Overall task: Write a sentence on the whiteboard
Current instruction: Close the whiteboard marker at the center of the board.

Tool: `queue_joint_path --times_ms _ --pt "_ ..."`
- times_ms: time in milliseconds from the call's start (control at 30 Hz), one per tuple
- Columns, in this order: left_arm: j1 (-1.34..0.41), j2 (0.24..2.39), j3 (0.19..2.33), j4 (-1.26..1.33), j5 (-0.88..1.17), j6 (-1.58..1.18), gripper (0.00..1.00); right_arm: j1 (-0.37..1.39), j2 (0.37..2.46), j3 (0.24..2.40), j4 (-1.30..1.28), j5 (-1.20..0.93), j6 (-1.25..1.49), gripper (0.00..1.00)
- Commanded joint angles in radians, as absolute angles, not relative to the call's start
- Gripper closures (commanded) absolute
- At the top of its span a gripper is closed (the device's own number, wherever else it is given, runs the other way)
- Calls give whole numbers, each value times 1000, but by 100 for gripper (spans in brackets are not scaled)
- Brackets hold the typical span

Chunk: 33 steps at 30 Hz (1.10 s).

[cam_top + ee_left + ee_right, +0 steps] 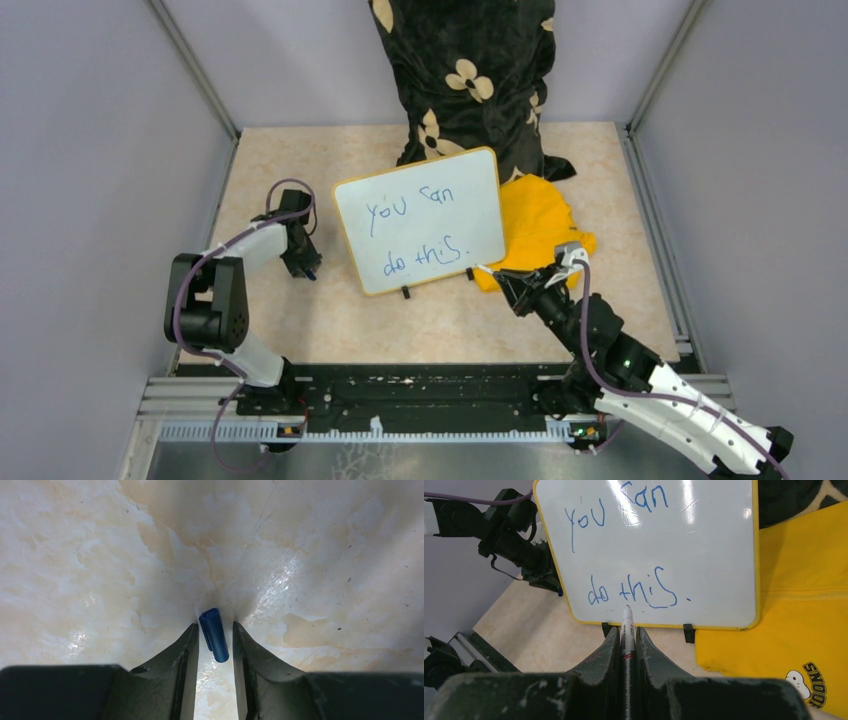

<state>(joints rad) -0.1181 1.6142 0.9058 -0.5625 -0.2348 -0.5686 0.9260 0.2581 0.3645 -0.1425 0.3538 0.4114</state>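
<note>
1. Task state: the whiteboard (420, 220) carries the sentence (425, 232) in blue, 2 lines, "you can" over "do this", w/ a full stop after it. Reads complete, so writing looks done or v. nearly.
2. Board position: mid-table, near edge on small black clips (689, 632), rotated a bit anticlockwise in the top view. Far edge is by the black floral cloth (460, 80); can't tell if it leans on it. Right edge overlaps the yellow cloth (540, 225).
3. Right gripper (626, 632): clamped tight on a white marker (627, 630), barrel running out between the fingers. Tip is at the board's lower edge, just under "this". Touching or just off the surface? Can't tell.
4. Left gripper (215, 627): low over bare table, left of the board and apart from it. Jaws partway in around a blue cap (215, 640). A thin gap shows on one side, but the cap sits in line w/ the fingers, so prob. about to be pinched.
5. Left to do, my guess: lift the tip clear w/o smudging the full stop, then recap using the left arm's cap. No more letters seem needed.
6. Surface: the table (450, 330) is beige, marble-look and glossy, w/ glare patches and a few dark specks in the left wrist view.
7. Room: plain grey-lilac walls on 3 sides, metal corner posts, black rail along the near edge where both arm bases are bolted.
</note>
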Motion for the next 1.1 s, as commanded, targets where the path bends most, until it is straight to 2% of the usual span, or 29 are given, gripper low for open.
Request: queue_joint_path --times_ms 0,200,300,333,500,800,933,1067 --pt "-135 1687 817 -682 -173 -606 67 922 232 363 -100 348 405 100" --pt "-133 1687 810 -667 -182 -603 83 922 228 367 -110 352 405 100" --pt "-132 1682 807 -661 -189 -606 98 921 229 370 -114 354 405 100" --pt "-132 1673 806 -662 -208 -613 100 922 230 371 -114 354 404 100" --pt "-111 1555 824 -680 -254 -624 100 923 239 385 -121 356 402 100" --pt "-94 1264 1004 -804 -275 -572 100 922 294 445 -123 341 397 100" --pt "-94 1114 1070 -756 -172 -546 100 922 323 496 -91 337 386 100" --pt "-94 959 1075 -569 15 -535 100 922 420 587 -46 327 353 100"
